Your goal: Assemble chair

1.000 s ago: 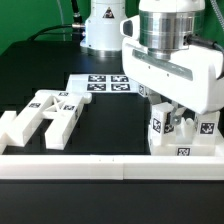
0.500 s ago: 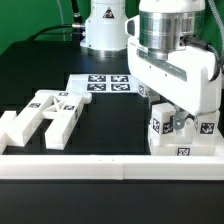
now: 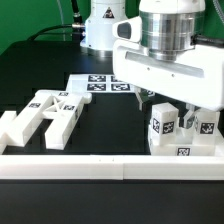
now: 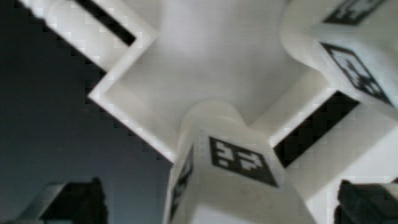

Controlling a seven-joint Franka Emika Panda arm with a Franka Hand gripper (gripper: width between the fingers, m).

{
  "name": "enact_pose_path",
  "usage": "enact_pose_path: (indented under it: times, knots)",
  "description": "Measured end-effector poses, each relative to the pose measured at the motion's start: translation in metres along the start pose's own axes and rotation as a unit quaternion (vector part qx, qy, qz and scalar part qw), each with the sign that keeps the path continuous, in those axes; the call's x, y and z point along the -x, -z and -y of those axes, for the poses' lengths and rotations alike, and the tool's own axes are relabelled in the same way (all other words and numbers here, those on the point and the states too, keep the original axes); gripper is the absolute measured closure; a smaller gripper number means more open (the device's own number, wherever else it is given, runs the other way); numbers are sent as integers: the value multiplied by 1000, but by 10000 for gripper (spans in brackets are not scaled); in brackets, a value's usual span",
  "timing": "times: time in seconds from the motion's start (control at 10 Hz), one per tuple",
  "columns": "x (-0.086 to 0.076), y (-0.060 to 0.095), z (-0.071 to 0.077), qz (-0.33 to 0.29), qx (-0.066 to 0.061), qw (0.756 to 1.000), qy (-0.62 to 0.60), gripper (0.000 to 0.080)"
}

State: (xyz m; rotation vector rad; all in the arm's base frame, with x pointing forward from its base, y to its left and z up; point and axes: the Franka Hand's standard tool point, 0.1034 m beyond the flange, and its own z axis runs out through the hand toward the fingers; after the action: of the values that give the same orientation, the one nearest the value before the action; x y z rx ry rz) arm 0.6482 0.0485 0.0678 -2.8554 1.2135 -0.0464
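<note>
**Clerk:** Item one, the claw. Condition?

**Keeper:** Gripper (image 3: 177,114), right of centre in the exterior view, under the broad white arm head. Jaws spread, released, nothing grasped. In the wrist view one dark finger (image 4: 71,203) stands apart from the tagged post (image 4: 222,165), with a dark gap between them.

**Clerk:** Item two, the chair. Location?

**Keeper:** Partly built chair (image 3: 182,140), lower right of the exterior view. White upright pieces with black-and-white tags stand on a tagged base block, directly beneath the fingers. It sits just above the border rail (image 3: 90,166), which runs along the bottom of the frame.

**Clerk:** Unfitted stock?

**Keeper:** Loose chair pieces (image 3: 45,115), lower left. White blocks and bars lie clustered on the black table (image 3: 115,125), well apart from the built part.

**Clerk:** Sundries?

**Keeper:** Marker board (image 3: 100,83), flat, middle of the frame. Robot base (image 3: 103,25), top centre.
</note>
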Motion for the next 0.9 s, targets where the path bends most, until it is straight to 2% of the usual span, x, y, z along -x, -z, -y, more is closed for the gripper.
enact_pose_path:
  times: [0.3, 0.9]
  knots:
    - [-4, 1, -2, -1, 0, 992, 127, 151]
    - [-5, 1, -2, -6, 2, 945, 326, 151]
